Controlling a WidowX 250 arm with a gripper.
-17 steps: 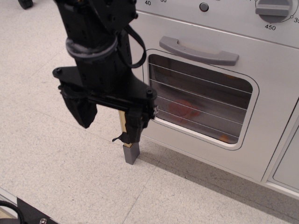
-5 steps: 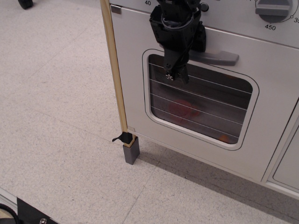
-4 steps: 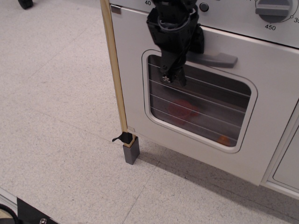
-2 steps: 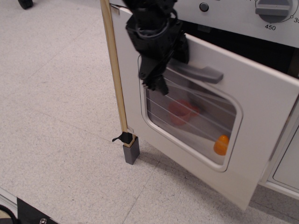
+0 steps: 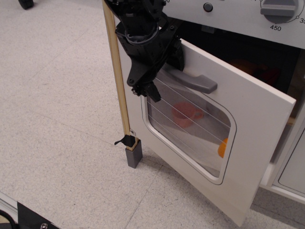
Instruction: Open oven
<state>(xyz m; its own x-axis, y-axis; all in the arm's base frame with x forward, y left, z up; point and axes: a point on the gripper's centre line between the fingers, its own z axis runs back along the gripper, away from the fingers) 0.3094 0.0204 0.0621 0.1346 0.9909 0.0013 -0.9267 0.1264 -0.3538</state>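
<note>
At frame centre: oven (image 5: 248,119) door swung partway open, gripper (image 5: 164,57) at handle (image 5: 190,82) left end; closure on handle not discernible. Step: pulling open. Next: pull outward and sideways until fully open.

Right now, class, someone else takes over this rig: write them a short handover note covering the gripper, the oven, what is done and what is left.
Gripper: at the left end of the door's handle; whether it is shut on the handle cannot be told from this view.
Oven: door swung out from the right side, partly open, dark cavity showing above it. Through the window a red cup and something orange show.
Done: door unlatched and swung partway open.
Left: probably keep swinging the door sideways until fully open, then let go.
</note>
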